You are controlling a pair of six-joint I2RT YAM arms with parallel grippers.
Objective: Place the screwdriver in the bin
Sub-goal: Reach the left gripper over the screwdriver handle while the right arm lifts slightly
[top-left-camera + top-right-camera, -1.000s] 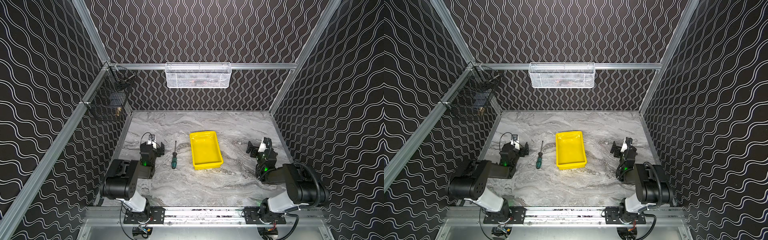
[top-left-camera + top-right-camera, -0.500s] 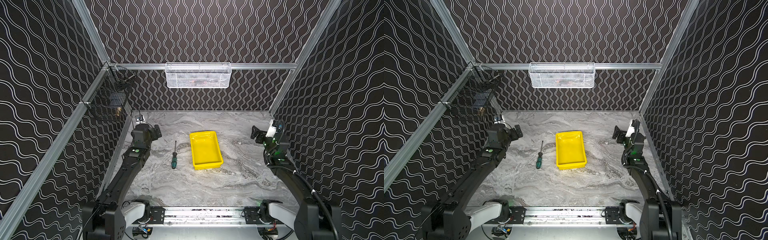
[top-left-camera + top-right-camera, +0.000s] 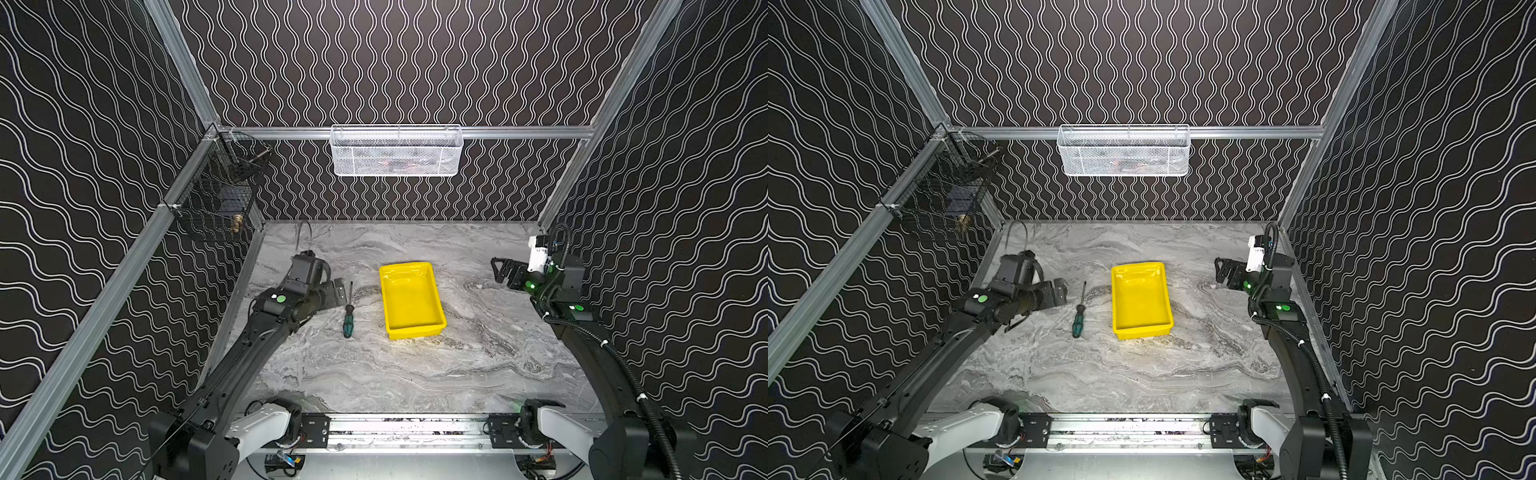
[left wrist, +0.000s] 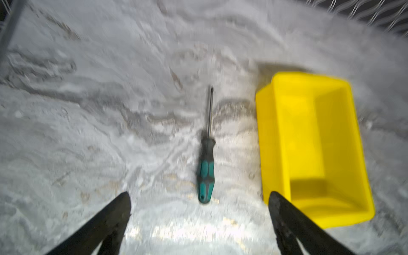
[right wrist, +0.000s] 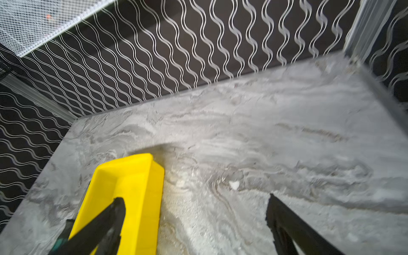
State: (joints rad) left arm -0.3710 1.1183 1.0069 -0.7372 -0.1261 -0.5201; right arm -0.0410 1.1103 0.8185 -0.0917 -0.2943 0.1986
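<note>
Task not begun: screwdriver [image 3: 348, 313] flat on worktop [image 3: 374, 374], centre-left of both top views, just left of empty bin [image 3: 411, 299], apart from it
Left gripper [image 3: 337, 293] wide, empty, just left of shaft
Right gripper [image 3: 503, 271] wide, empty, far right
Left to do: grasp, lift, drop in bin

Top views are sharp and evenly lit; wrist views are blurred, with glare on the marble table [image 4: 176, 231].

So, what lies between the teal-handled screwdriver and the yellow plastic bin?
Nothing: bare grey marbled tabletop separates the teal-and-black screwdriver from the shallow yellow plastic bin, clearest in the left wrist view.
</note>
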